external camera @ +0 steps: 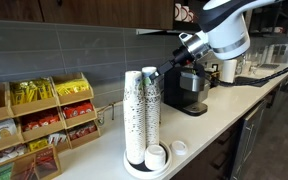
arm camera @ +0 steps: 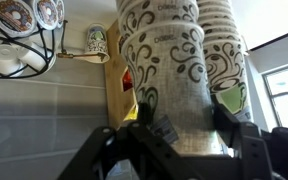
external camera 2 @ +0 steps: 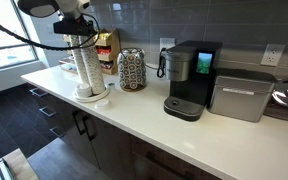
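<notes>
Cups nest in 2 tall cup stacks point(external camera: 142, 112) that stand upright, side by side, on a round white tray point(external camera: 131, 169). The tray sits on the table point(external camera: 234, 110), along from the coffee machine point(external camera: 190, 90) and well apart from it. Nesting probably keeps many cups on a small footprint, and the tray seems to keep both columns together.

The tool point(external camera: 165, 68) reaches in from the coffee machine's side and meets the stack nearer the machine close to its top. At that height only the uppermost cups lie between its jaws, which is likely why it sits so high.

In the wrist view the dark fingers point(arm camera: 144, 135) straddle one stack, 1 on each side, about a cup's width apart. They lie at or just beside the paper wall. Whether they press it or only flank it I cannot tell.

The cups are white paper printed with brown swirls and dots, and their rims form tight rings up each column. A stack behind shows a green patch.

Farther from the coffee machine than the stacks, a snack rack point(external camera: 44, 115) stands against the wall. A wire pod holder point(arm camera: 19, 30) hangs in a corner of the wrist view.
</notes>
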{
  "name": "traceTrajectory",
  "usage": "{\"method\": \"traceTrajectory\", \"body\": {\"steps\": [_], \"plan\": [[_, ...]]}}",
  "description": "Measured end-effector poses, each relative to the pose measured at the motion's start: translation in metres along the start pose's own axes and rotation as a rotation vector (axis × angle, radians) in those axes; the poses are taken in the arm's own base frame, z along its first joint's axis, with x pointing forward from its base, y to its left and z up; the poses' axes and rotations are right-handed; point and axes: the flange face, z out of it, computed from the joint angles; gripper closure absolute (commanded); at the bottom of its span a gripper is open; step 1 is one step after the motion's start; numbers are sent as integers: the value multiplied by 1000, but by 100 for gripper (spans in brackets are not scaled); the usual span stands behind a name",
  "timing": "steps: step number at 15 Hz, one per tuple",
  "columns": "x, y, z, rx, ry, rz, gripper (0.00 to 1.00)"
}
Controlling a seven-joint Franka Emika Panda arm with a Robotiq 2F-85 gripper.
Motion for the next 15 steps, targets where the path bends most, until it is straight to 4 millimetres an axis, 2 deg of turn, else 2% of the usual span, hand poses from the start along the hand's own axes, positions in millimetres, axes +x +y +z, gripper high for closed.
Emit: {"method": "traceTrajectory", "body": {"steps": [2, 7, 9, 10, 11, 12, 13, 14, 15], "plan": [[0, 1, -1, 1, 8, 2, 43], [0, 3, -3, 4, 25, 6, 48], [1, 3, -6, 3, 35, 9, 46], [1, 4, -8, 2, 39, 9, 39], [2, 4, -9, 1, 44, 9, 25], [2, 4, -11, 0, 48, 10, 23], [3, 4, -13, -2, 52, 10, 16], [3, 5, -14, -3, 55, 9, 15], [3, 5, -15, -4, 57, 8, 24]]}}
